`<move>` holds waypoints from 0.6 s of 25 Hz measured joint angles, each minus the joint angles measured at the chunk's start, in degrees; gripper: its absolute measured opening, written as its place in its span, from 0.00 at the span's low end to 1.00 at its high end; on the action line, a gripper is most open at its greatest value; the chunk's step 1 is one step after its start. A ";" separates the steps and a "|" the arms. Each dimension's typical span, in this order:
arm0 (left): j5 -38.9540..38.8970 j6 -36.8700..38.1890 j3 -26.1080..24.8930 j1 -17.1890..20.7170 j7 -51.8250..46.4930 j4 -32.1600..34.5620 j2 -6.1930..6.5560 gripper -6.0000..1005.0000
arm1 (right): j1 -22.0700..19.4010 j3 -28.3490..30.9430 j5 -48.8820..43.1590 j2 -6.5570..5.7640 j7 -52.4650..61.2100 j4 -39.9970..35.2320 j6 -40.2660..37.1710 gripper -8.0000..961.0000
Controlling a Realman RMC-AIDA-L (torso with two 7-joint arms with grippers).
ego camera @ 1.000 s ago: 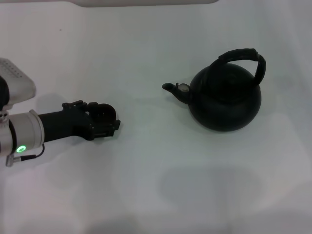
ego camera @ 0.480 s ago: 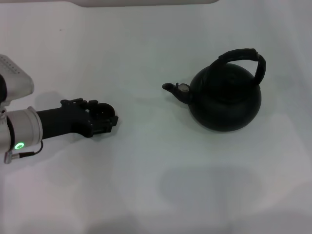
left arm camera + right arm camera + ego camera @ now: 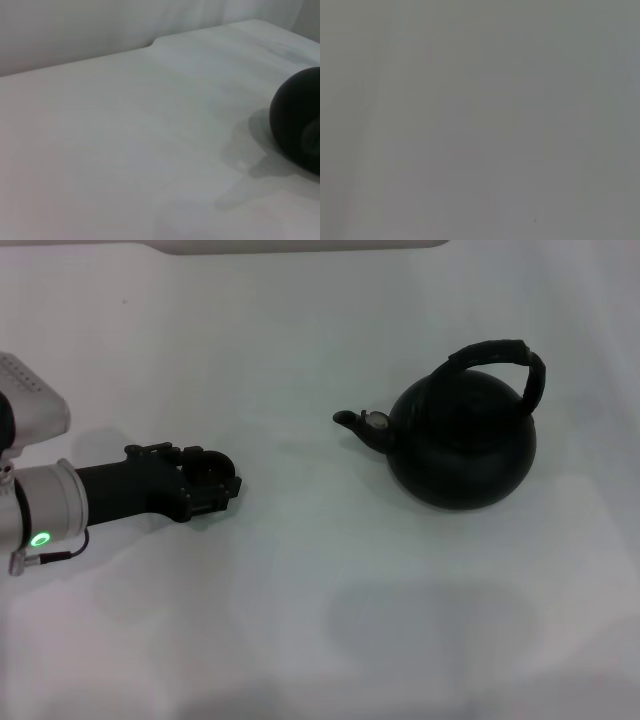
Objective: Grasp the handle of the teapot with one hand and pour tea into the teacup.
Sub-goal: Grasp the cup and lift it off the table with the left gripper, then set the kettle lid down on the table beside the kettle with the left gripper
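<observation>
The teapot (image 3: 463, 445) is round and matte black and stands on the white table at the right. Its spout (image 3: 352, 420) points left, and the ribbed black handle (image 3: 500, 352) arches over its top. My left gripper (image 3: 215, 483) lies low over the table at the left, well apart from the spout. It is closing around a tiny round dark teacup (image 3: 204, 467) between its fingers. The left wrist view shows part of the teapot (image 3: 300, 120) across bare table. My right gripper is out of view, and its wrist view shows only plain grey.
The white table (image 3: 320, 620) spreads all around the teapot. A pale raised edge (image 3: 300, 245) runs along the far side. My left arm's silver cuff with a green light (image 3: 42, 538) sits at the left edge.
My left gripper has started to close around the small dark cup. The teapot has not moved.
</observation>
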 joint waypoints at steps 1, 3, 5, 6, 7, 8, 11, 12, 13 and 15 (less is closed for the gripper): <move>-0.01 -0.03 0.00 -0.04 0.01 -0.06 -0.01 0.69 | 0.00 0.00 0.01 0.00 0.00 0.06 -0.01 0.61; 0.00 -0.07 0.00 -0.06 0.10 0.01 -0.04 0.69 | 0.01 0.00 0.01 0.00 0.00 0.19 -0.03 0.61; 0.13 -0.06 0.07 -0.03 0.51 0.32 -0.07 0.69 | 0.02 0.00 0.02 0.00 0.00 0.29 -0.03 0.61; 0.17 0.04 0.17 0.02 1.00 0.73 -0.13 0.69 | 0.03 0.00 0.04 0.00 0.00 0.33 -0.02 0.61; 0.17 0.04 0.17 0.02 1.00 0.73 -0.13 0.69 | 0.03 0.00 0.08 0.00 0.00 0.34 -0.01 0.61; 0.06 0.09 0.26 0.27 2.83 2.15 -0.23 0.69 | 0.03 0.00 0.12 0.00 0.00 0.34 -0.01 0.61; -0.21 0.10 0.46 -0.05 4.76 4.20 -0.30 0.69 | 0.06 0.00 0.13 0.00 0.00 0.37 0.06 0.61; -0.21 0.10 0.46 -0.05 4.76 4.20 -0.30 0.69 | 0.06 0.00 0.13 0.00 0.00 0.37 0.06 0.61; -0.23 0.10 0.48 -0.94 4.86 4.58 -0.25 0.69 | 0.11 0.00 0.08 0.00 0.00 0.39 0.05 0.61; -0.24 0.10 0.48 -1.52 4.98 4.60 -0.23 0.69 | 0.13 0.00 0.05 0.00 0.00 0.39 0.03 0.61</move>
